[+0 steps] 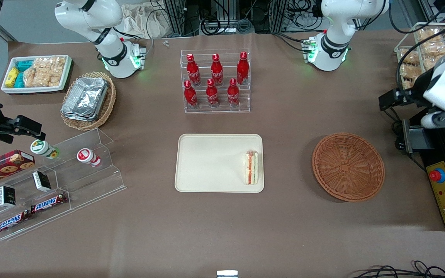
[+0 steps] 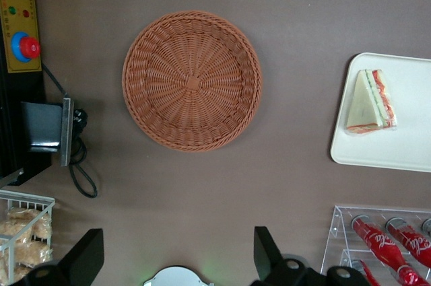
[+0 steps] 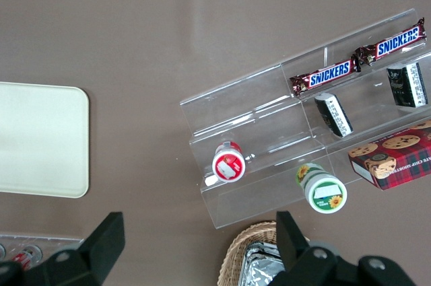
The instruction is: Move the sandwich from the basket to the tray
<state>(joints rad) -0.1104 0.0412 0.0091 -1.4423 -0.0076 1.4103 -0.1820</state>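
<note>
The sandwich (image 1: 251,167) lies on the cream tray (image 1: 207,162), at the tray's end nearest the basket; it also shows in the left wrist view (image 2: 370,101), on the tray (image 2: 404,145). The round reddish-brown wicker basket (image 1: 348,166) is empty, as the left wrist view (image 2: 192,81) also shows. My left gripper (image 1: 390,101) is raised high above the table at the working arm's end, farther from the front camera than the basket. It is open and empty (image 2: 175,256), and touches nothing.
A clear rack of red bottles (image 1: 215,81) stands farther from the front camera than the tray. A control box with a red button (image 1: 444,193) and a wire basket of snacks (image 1: 425,54) sit at the working arm's end. Foil trays and snack shelves lie toward the parked arm's end.
</note>
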